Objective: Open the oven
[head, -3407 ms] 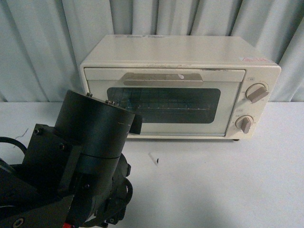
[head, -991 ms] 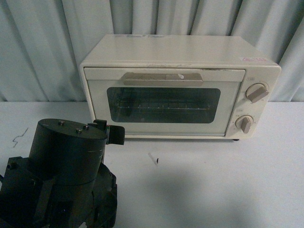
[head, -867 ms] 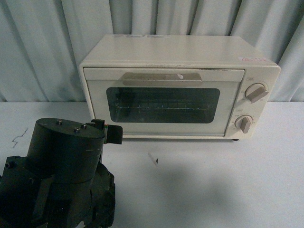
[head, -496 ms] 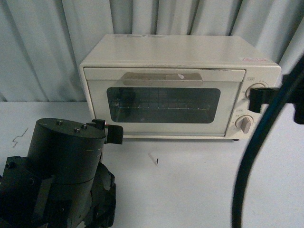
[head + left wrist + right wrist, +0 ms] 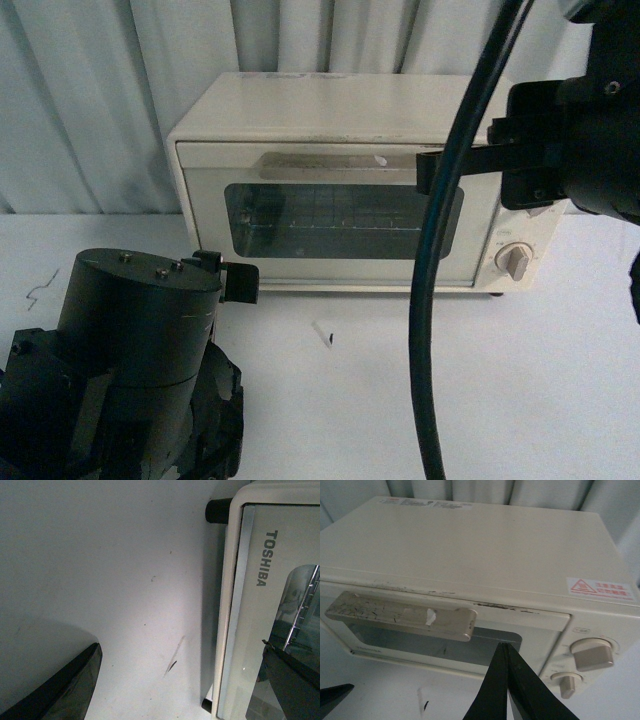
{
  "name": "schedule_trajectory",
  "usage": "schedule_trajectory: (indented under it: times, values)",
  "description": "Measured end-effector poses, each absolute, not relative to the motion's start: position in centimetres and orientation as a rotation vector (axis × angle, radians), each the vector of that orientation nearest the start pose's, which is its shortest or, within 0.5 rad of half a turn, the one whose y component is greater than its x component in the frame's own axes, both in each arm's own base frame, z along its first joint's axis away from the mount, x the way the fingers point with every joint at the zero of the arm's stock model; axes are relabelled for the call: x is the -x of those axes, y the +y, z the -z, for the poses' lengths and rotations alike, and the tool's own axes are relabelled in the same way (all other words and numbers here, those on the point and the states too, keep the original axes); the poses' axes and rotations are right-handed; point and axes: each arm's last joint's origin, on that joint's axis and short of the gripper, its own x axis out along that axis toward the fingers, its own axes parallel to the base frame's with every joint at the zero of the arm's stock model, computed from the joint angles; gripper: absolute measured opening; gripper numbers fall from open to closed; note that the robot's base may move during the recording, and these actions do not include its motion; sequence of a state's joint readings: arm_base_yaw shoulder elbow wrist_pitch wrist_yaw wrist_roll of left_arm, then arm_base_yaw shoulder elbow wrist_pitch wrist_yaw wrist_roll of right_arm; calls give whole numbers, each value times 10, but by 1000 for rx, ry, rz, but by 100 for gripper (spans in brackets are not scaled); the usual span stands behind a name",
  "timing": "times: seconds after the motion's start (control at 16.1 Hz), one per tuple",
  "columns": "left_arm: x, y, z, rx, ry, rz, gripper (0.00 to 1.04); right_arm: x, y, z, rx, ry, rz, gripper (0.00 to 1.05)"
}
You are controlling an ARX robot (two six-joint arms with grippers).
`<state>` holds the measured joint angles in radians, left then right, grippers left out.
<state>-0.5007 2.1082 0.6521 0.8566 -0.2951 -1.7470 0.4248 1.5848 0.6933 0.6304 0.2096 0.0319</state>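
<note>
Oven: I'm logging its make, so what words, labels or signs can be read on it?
"TOSHIBA", grey, on the door.
Warning sticker on the oven top: red triangle sign, its text too small.
Rear label: blurred.
Knob markings: unreadable.

White table (image 5: 560, 400) w/ small mark (image 5: 322, 334) (curtain (image 5: 90, 100) behind).

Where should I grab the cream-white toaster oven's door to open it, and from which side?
Grip the flat beige handle across the top of the shut door of the cream-white toaster oven. It juts out like a ledge, so come from the front, slightly above, fingers closing over its long edge.
</note>
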Motion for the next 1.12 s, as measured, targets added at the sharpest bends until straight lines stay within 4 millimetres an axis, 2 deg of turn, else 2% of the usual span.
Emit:
schedule_trajectory:
  times: [0.12,0.56,0.81,1.12]
  values:
    - [-286,-147,-40,1461,557,-325,98,-304,132,-182,62,284,-225,2]
    - [-286,-147,-40,1461,557,-324,98,-334,152,-182,66,291,-297,2]
    - [-286,-147,-40,1461,557,-324,98,-341,164,-179,72,297,-329,2]
    - [-286,-147,-40,1461,557,-324,98,-348,167,-170,76,318,-332,2]
